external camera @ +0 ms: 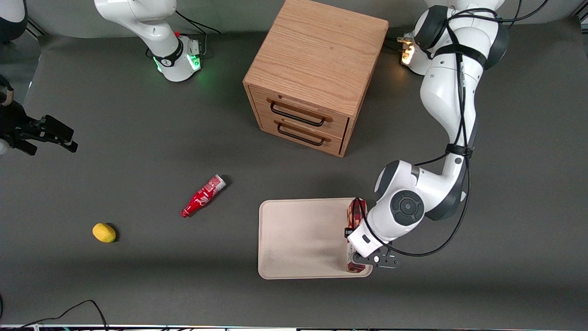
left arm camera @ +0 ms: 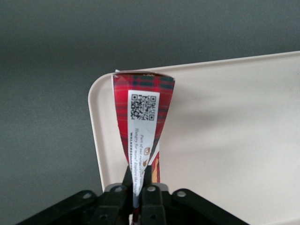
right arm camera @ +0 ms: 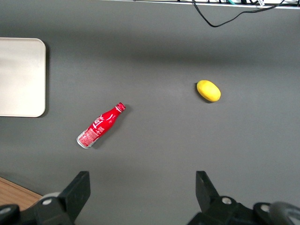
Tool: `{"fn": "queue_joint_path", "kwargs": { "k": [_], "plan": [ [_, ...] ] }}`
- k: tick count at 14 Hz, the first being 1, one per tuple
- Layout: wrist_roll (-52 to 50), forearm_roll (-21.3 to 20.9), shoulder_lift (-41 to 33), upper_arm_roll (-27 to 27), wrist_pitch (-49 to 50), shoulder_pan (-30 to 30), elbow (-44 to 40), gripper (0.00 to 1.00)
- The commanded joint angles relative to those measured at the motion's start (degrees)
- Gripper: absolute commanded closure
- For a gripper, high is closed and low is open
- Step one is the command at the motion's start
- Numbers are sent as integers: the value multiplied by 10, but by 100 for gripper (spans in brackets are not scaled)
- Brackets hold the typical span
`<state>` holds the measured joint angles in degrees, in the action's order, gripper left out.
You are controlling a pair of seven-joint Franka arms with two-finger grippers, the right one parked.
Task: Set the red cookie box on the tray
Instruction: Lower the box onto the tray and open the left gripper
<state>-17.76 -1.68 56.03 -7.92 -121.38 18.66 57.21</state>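
The red cookie box [external camera: 356,212] is a long slim dark-red tartan box with a white QR label [left arm camera: 143,108]. It stands on its narrow side, lengthwise along the edge of the cream tray [external camera: 298,239] nearest the working arm's end of the table. My left gripper [external camera: 363,262] is shut on the box's middle. In the left wrist view the two black fingers [left arm camera: 138,176] pinch the box's thin white-labelled side over the tray [left arm camera: 225,140]. Whether the box touches the tray floor, I cannot tell. The arm's wrist hides the box's middle.
A wooden two-drawer cabinet [external camera: 317,73] stands farther from the front camera than the tray. A small red bottle [external camera: 203,195] lies on the grey table toward the parked arm's end. A yellow lemon [external camera: 104,232] lies farther that way.
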Motion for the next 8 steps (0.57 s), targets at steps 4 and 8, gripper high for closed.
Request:
{"fn": "queue_joint_path", "kwargs": {
  "k": [4,8],
  "plan": [
    [-15,-24,20,9,-18,10,-18,24],
    [-14,-24,19,9,-15,10,-18,0]
  ]
}}
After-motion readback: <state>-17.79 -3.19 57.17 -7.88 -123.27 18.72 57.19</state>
